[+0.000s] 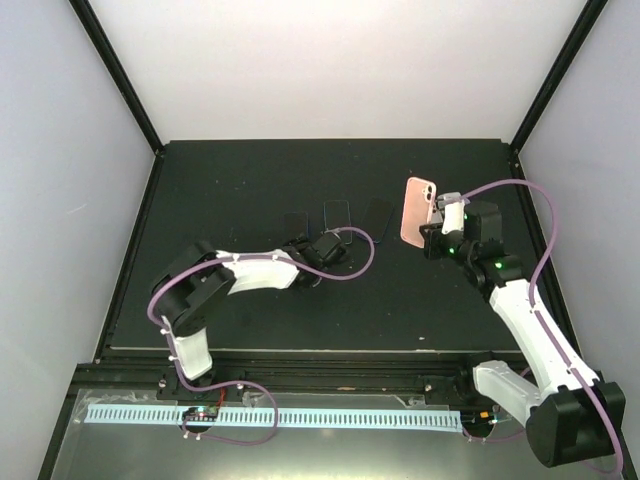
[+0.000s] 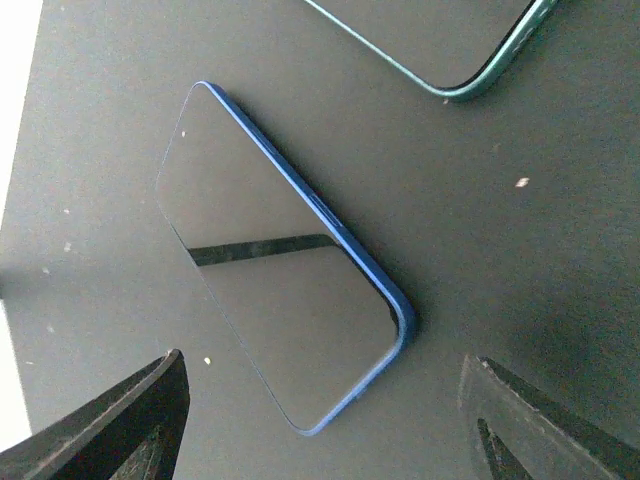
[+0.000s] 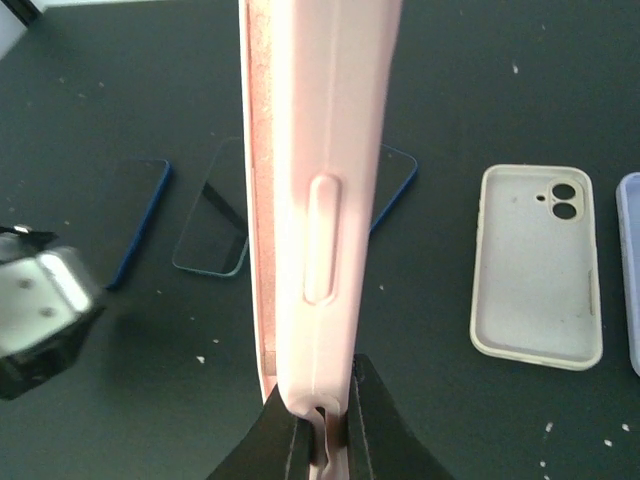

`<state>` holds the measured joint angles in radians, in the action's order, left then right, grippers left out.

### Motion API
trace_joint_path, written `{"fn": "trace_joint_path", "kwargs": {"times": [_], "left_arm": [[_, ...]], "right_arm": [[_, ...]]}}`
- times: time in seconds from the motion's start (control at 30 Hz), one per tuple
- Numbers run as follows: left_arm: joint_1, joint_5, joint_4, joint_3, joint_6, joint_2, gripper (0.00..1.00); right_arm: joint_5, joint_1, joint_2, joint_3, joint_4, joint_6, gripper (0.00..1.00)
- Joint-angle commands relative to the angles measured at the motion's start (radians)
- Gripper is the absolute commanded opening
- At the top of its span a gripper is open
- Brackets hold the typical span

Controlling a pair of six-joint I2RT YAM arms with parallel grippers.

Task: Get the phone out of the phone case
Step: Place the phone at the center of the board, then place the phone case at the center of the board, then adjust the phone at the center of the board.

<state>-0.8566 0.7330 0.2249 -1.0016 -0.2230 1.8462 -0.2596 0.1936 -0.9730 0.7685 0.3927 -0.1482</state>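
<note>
The right claw was clenched on the bottom edge of a pink silicone phone case, which stood upright above its fingers, clear of the black table. Seen edge-on, the case looked empty, though that was hard to confirm. To that claw's right a cream phone case lay flat on the table. The left claw hung spread wide, gripping nothing. A blue-edged dark-screened phone lay flat just ahead between its fingers, and a teal-edged phone lay farther ahead.
</note>
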Motion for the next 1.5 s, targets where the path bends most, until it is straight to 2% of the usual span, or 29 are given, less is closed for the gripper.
{"fn": "trace_joint_path", "kwargs": {"times": [0.0,0.17,0.33,0.47,0.57,0.67,0.77,0.93,1.1,1.47], "left_arm": [[0.01,-0.183,0.15,-0.032,0.148,-0.14,0.76],[-0.001,-0.31,0.28,-0.044,0.272,-0.33,0.78],[-0.004,-0.432,0.391,-0.078,0.344,-0.57,0.77],[0.0,-0.498,0.431,-0.102,0.288,-0.7,0.79],[0.005,-0.501,0.384,-0.043,0.191,-0.765,0.8],[0.013,-0.407,0.304,0.057,0.161,-0.799,0.82],[0.026,-0.411,0.254,0.116,0.156,-0.823,0.82],[0.034,-0.404,0.228,0.138,0.138,-0.861,0.83],[0.037,-0.4,0.21,0.163,0.128,-0.904,0.82],[0.039,-0.413,0.196,0.175,0.111,-0.932,0.82]], "right_arm": [[0.055,-0.012,-0.033,0.072,0.043,0.078,0.01],[0.134,-0.018,-0.036,0.104,0.073,0.185,0.01],[0.144,-0.032,-0.064,0.157,0.153,0.277,0.01],[0.121,-0.053,-0.122,0.222,0.236,0.325,0.01],[0.091,-0.088,-0.194,0.267,0.293,0.356,0.01],[0.036,-0.112,-0.3,0.331,0.362,0.355,0.01],[-0.038,-0.13,-0.441,0.426,0.45,0.329,0.01],[-0.146,-0.139,-0.681,0.562,0.514,0.259,0.01],[-0.187,-0.141,-0.902,0.702,0.539,0.175,0.01],[-0.228,-0.143,-1.124,0.862,0.599,0.078,0.01]]}}
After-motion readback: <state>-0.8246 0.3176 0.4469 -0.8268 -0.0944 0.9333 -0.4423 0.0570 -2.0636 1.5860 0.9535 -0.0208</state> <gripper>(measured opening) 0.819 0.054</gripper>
